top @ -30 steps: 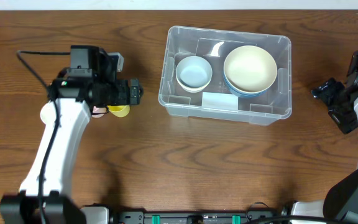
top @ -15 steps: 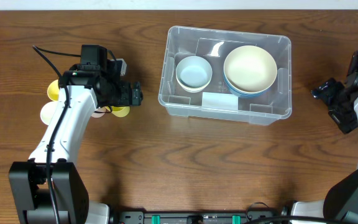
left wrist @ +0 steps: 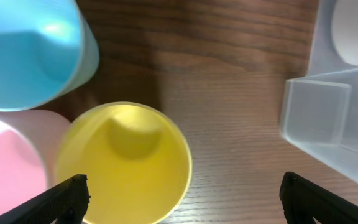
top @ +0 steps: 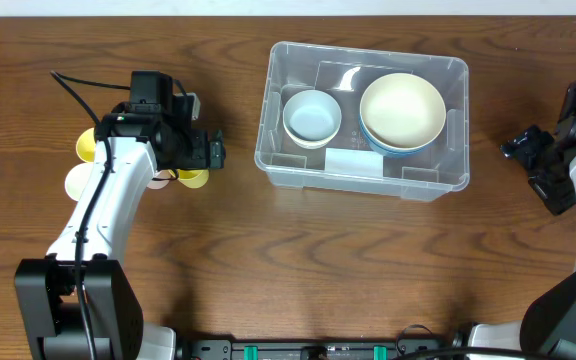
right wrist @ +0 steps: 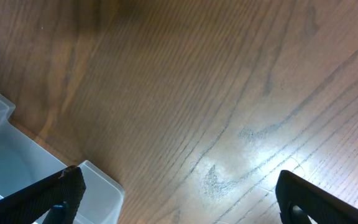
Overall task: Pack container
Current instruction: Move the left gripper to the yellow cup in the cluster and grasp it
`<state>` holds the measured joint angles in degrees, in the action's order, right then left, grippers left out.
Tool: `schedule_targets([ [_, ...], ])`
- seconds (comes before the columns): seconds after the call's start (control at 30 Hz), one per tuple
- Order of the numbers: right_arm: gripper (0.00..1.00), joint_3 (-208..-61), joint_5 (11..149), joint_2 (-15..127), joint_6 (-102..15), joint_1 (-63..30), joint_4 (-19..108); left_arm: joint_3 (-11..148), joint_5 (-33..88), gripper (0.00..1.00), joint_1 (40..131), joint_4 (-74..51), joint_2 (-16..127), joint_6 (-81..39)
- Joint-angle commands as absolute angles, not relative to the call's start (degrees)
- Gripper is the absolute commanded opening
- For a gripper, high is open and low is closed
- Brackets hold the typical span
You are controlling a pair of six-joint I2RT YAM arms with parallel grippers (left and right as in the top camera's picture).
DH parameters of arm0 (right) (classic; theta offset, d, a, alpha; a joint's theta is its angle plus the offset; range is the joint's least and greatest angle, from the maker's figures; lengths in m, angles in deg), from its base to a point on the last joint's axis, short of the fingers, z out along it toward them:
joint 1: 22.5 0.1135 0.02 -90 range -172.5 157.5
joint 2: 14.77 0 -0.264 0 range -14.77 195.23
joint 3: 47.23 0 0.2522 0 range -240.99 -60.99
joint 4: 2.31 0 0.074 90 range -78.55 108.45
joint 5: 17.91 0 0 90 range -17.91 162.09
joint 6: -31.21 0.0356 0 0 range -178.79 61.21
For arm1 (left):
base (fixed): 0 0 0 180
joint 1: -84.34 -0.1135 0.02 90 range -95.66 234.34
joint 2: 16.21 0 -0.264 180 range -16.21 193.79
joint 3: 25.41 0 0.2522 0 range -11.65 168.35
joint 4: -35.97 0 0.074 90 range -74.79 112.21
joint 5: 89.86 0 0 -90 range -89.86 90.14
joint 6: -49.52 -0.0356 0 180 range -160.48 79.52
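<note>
Sitting near the middle of the desk's (top: 298,270) far edge, the large clear rectangular plastic container (top: 363,187) has its whitish label (top: 353,162) on the front wall. It looks light and thin-walled, probably stiff along the rounded rim but springy in the flat sides. It is smooth enough to slip, so the safest hold would be a pinch over the rim of a short wall rather than a squeeze across the body.

Inside, a small pale-blue round bowl (top: 312,116) sits at the left end. A large cream round bowl (top: 402,108), nested in a blue one, sits at the right; both may slide if the bin tilts.

Toward the desk's left edge, the left gripper (left wrist: 188,196) hangs with its jaws spread wide over a yellow plastic cup (left wrist: 126,162), gripping nothing. A pink cup (left wrist: 8,168) and a blue cup (left wrist: 36,50) crowd just beside it.

Near the right edge, the right gripper (right wrist: 179,193) is likewise spread and empty above bare wood, the container's corner just in its view.
</note>
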<state>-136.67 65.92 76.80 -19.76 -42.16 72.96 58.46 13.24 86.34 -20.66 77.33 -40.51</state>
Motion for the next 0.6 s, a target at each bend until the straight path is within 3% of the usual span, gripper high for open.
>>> schedule_targets([
  [0.0, 0.99, -136.5, 65.5, 76.8, -19.0, -42.3, 72.9, 58.7, 11.0, 0.98, 86.7, -20.6, 78.2, -40.9],
  [0.57, 0.99, -136.5, 65.5, 76.8, -19.0, -42.3, 72.9, 57.5, 7.1, 0.98, 89.1, -18.7, 78.2, -39.9],
])
